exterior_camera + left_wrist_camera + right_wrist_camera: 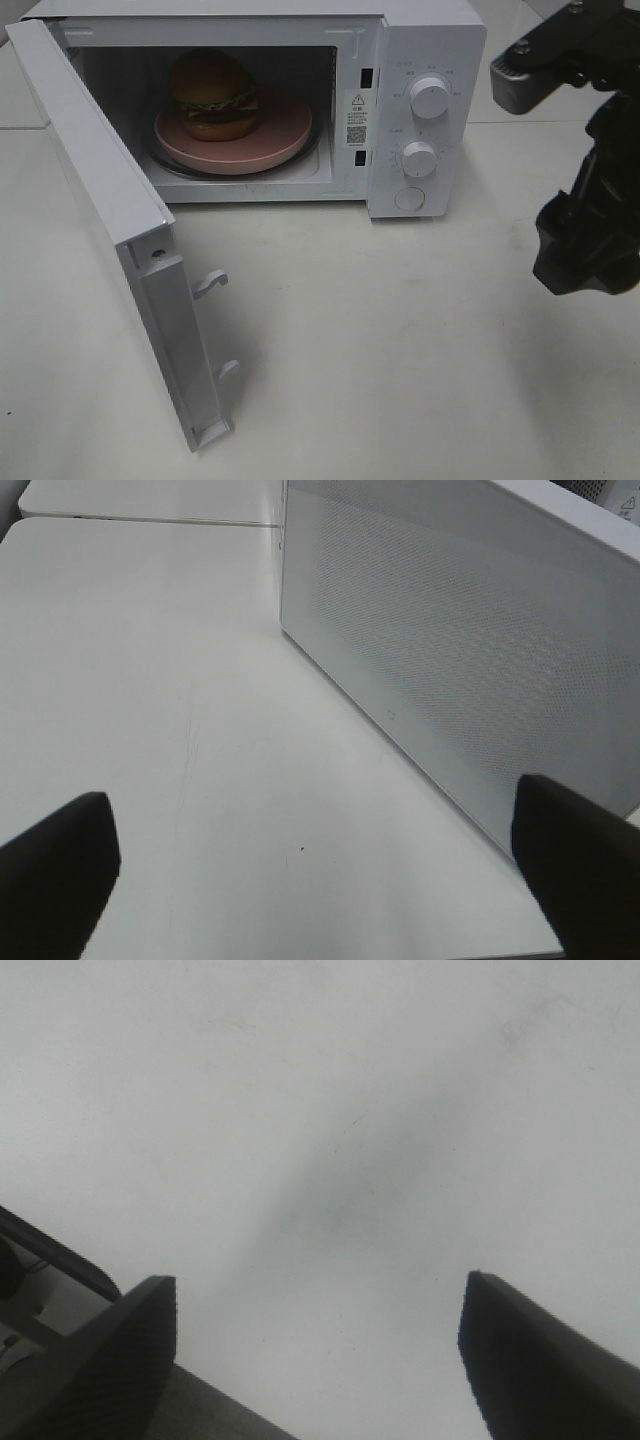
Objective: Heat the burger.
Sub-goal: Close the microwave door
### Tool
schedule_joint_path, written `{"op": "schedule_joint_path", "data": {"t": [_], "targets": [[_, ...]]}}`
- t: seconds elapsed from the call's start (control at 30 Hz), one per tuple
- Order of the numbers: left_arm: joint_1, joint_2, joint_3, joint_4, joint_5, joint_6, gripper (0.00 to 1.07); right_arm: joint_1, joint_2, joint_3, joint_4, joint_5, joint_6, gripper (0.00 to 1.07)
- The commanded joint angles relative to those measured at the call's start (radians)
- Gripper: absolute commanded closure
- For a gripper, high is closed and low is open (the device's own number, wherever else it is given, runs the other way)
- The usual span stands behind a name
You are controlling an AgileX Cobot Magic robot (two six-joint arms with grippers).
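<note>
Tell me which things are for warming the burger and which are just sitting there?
For the job: burger, pink plate under it, microwave, its open door, knobs, left gripper, right gripper (both open).
Just there: white table, second table next to it.

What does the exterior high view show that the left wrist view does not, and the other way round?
Only exterior high: the burger on the pink plate inside the open microwave, the knobs, the right arm. Only left wrist: the left gripper, open and empty. Both: the white table and, apparently, the door, whose dotted outer face only the left wrist shows.
</note>
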State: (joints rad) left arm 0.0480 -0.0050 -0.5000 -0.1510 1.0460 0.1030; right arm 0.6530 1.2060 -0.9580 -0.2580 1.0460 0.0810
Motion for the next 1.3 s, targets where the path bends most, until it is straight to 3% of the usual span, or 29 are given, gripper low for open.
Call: {"op": "schedule_joint_path", "data": {"t": [0.03, 0.27, 0.43, 0.7, 1.0, 1.3], "targets": [[0.004, -0.025, 0.004, -0.006, -0.009, 0.000, 0.07, 0.000, -0.113, 0.119, 0.003, -0.092, 0.013, 0.31], [0.004, -0.025, 0.004, -0.006, -0.009, 0.000, 0.07, -0.036, -0.232, 0.234, 0.017, -0.126, 0.022, 0.31], [0.004, -0.025, 0.004, -0.006, -0.009, 0.000, 0.07, -0.207, -0.342, 0.315, 0.099, -0.159, 0.024, 0.31], [0.004, -0.025, 0.004, -0.006, -0.009, 0.000, 0.07, -0.324, -0.534, 0.430, 0.140, -0.188, 0.028, 0.31], [0.004, -0.025, 0.004, -0.006, -0.009, 0.000, 0.07, -0.460, -0.765, 0.443, 0.138, -0.187, 0.057, 0.31], [0.004, -0.025, 0.004, -0.006, -0.009, 0.000, 0.07, -0.500, -0.972, 0.436, 0.139, -0.166, 0.060, 0.32]]}}
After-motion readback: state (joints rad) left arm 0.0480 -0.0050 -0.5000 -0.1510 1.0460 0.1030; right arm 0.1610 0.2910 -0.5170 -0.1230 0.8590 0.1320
